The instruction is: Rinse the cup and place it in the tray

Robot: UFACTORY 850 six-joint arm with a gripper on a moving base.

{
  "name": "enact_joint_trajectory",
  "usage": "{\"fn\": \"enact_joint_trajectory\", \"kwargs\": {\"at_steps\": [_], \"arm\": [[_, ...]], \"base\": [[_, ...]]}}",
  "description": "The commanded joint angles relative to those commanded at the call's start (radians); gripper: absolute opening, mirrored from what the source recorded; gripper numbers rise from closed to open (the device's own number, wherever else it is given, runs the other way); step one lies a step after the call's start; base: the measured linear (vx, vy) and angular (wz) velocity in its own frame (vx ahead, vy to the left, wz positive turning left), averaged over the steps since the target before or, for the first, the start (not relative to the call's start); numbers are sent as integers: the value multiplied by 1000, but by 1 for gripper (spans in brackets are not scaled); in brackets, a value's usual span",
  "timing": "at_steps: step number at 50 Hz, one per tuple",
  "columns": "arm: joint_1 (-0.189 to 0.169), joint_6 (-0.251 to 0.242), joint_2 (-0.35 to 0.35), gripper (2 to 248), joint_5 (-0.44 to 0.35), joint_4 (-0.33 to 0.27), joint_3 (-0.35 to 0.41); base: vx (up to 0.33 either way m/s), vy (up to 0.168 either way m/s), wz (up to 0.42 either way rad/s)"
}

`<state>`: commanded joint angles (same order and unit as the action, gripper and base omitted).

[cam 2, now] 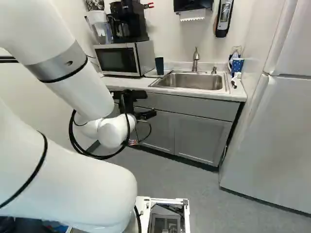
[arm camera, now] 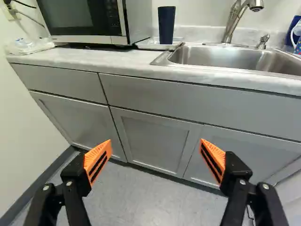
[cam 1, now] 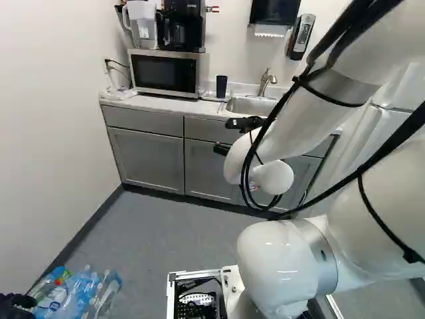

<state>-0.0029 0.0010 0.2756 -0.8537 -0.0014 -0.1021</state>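
My gripper [cam 2: 146, 105] hangs in front of the grey cabinets, below counter height. In the wrist view the gripper [arm camera: 156, 149] is wide open, its orange-padded fingers far apart with nothing between them. A dark blue cup [arm camera: 166, 25] stands on the counter well ahead of it, wider end up, between the microwave and the sink. Under the cup lies a shallow white tray [arm camera: 152, 44]. The steel sink [cam 2: 197, 81] is beside them, with a faucet [cam 2: 196, 59] behind its basin. The inside of the cup cannot be seen.
A microwave [cam 1: 165, 72] carries a coffee maker [cam 1: 184, 25] and a pitcher [cam 1: 142, 23]. The counter's front edge [arm camera: 108, 66] runs above the cabinets. A patterned blue mug [cam 2: 236, 65] stands beyond the sink. A tall fridge [cam 2: 272, 126] flanks the counter; plastic bottles [cam 1: 83, 292] lie near the base.
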Motion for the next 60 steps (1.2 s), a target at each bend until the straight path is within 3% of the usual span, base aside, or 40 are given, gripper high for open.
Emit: {"fn": "enact_joint_trajectory", "kwargs": {"at_steps": [60], "arm": [[3,-1,4,247,-19,1,15]], "base": [[0,0,0]]}}
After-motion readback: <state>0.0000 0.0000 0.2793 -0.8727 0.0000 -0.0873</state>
